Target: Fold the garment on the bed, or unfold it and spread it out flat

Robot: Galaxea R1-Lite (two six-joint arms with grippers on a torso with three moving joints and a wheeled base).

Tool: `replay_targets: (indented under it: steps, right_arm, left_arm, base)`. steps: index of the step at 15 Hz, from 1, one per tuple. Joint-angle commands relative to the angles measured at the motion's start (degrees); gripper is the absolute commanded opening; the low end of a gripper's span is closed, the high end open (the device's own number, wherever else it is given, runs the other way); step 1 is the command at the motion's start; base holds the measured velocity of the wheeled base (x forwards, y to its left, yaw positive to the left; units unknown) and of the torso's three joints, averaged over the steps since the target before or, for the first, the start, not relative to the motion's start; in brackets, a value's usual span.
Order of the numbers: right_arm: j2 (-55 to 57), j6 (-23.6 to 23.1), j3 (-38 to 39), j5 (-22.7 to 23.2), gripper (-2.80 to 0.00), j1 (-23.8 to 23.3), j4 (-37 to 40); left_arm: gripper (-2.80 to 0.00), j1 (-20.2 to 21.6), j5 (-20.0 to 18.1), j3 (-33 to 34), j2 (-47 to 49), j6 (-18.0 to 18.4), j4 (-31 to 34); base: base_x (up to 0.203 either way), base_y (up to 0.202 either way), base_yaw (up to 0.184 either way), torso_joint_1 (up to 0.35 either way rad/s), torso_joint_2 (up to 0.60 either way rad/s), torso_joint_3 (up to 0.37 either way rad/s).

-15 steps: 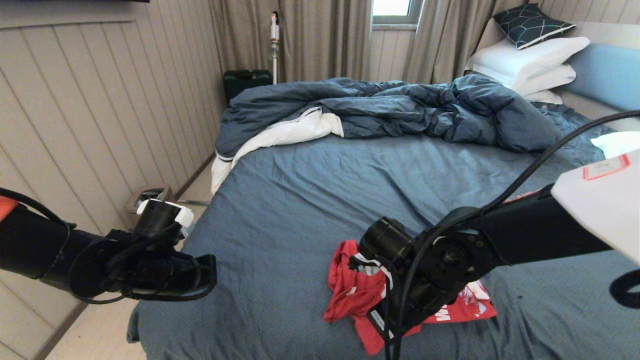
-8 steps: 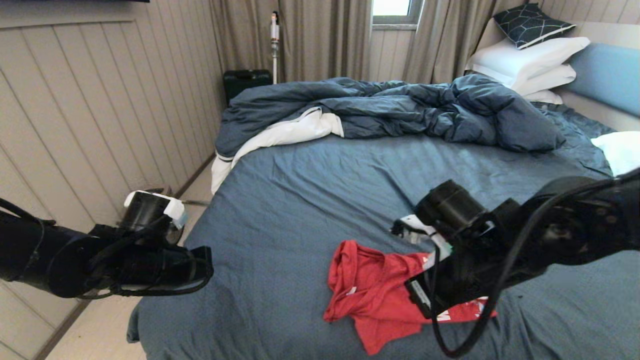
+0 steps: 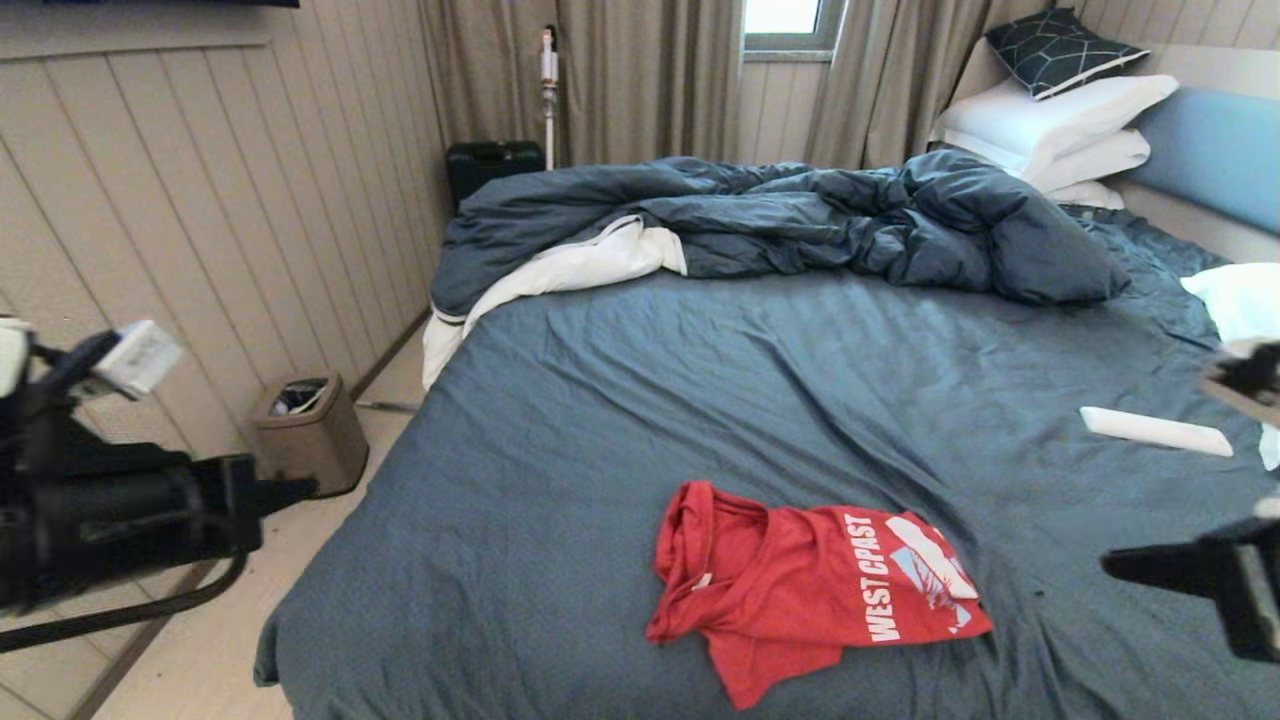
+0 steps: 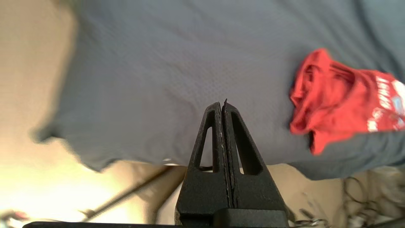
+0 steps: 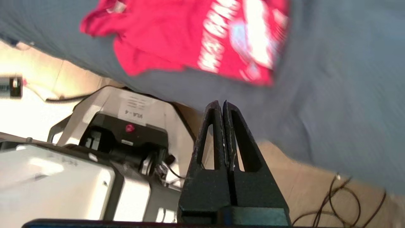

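Partly folded garment [image 3: 800, 590], underside hidden

White letters "WEST CPAST" run along the red T-shirt [image 3: 815, 585]; other labels are too small to read.

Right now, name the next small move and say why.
Probably keep moving both grippers up and away from the garment: the shirt lies rumpled, its collar end bunched, on the bed, and both grippers, the left gripper too, are shut and clear of it.
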State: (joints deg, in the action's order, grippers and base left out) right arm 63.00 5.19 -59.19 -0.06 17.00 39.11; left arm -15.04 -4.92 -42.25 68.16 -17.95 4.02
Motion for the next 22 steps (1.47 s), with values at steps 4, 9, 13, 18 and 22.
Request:
replay_targets:
  steps: [4,9,13,18,22]
  right_arm:
    - [-31.6,-0.1,11.1,-2.1,-2.8,-4.5,5.0]
    - [-47.2,1.5,28.6,-5.0,-2.8,-5.8,9.3]
    - [-47.3,7.9,38.2,-12.1,-2.8,-9.6,-1.2]
    - [-48.2,6.1,39.9,-17.7,-2.8,-19.9,-3.0]
    - [-55.9,1.3,47.7,-11.0,-2.8,-17.8,-20.0]
  left_arm:
    - [-2.8,7.0,0.1,0.6,-34.6,6.2,22.7]
    - [-2.8,6.6,-0.2,9.0,-52.4,7.7,34.4]
    - [-2.8,6.4,5.6,17.0,-52.3,7.4,30.3]
    - [-2.8,13.4,6.1,19.4,-54.8,4.2,30.0]
    - [-2.8,15.6,6.4,27.7,-67.6,13.4,24.4]
  base:
    - [0.0,0.0,0.0,0.0,0.0,0.0]
    - [0.0,0.0,0.0,0.0,0.0,0.0]
    - [0.0,0.0,0.0,0.0,0.0,0.0]
    - [0.0,0.0,0.0,0.0,0.0,0.0]
    - [0.0,0.0,0.0,0.0,0.0,0.0]
